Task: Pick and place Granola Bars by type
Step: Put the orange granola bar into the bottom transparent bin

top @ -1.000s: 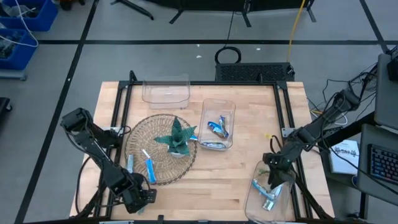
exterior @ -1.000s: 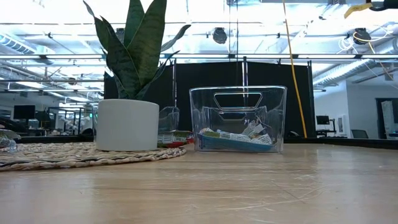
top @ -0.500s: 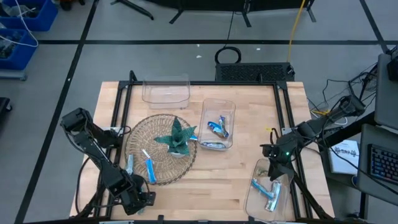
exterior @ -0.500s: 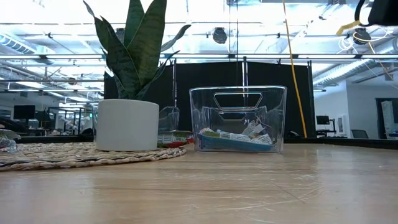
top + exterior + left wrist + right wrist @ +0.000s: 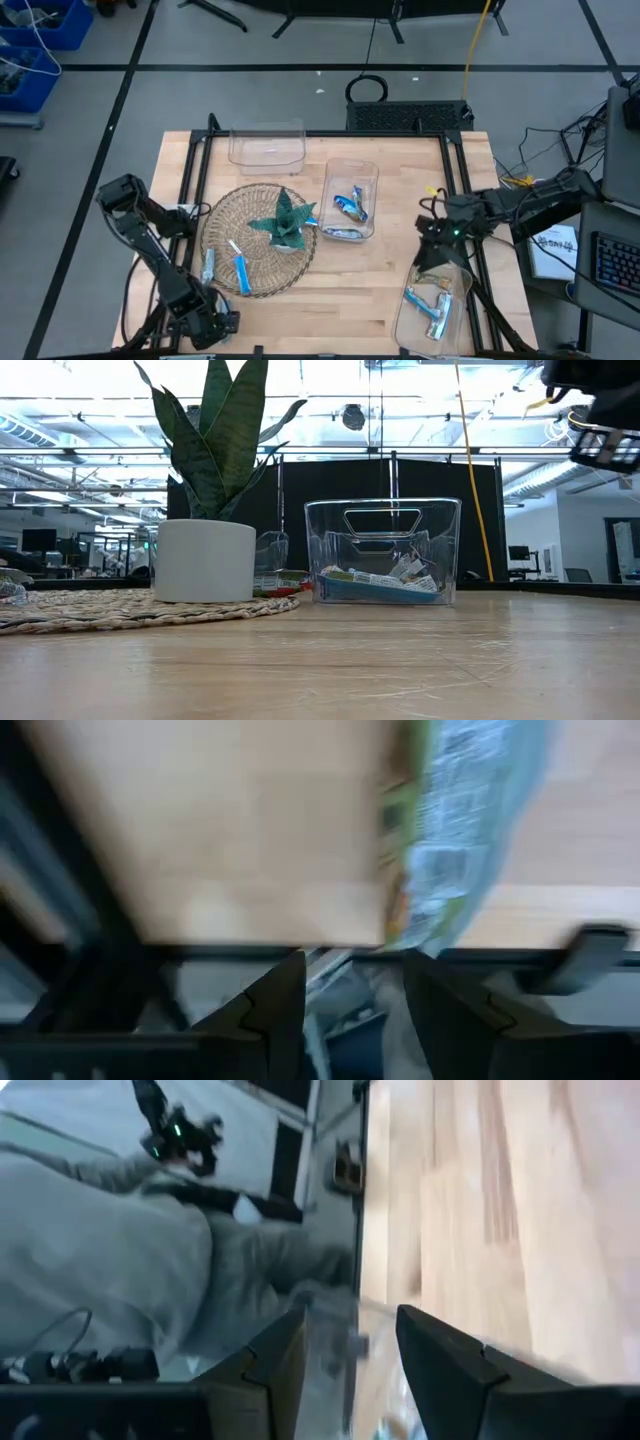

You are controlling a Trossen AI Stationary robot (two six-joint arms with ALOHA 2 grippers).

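Observation:
Two blue-wrapped granola bars lie on the woven mat, beside the potted plant. More bars lie in the middle clear bin and in the near right clear bin. My left gripper is low at the table's near left corner, open. In its wrist view a greenish silver-blue bar lies at the table's edge just beyond the fingertips, untouched. My right gripper is open and empty above the far end of the near right bin; it also shows in the low view.
An empty clear bin stands at the far edge. The plant's white pot stands on the mat. Bare wood lies between the mat and the near right bin. The table's metal frame runs along both side edges.
My right gripper has risen from the near right bin and moved toward the table's far edge, turning to lie more level. My left gripper has shifted a little toward the table's near left corner.

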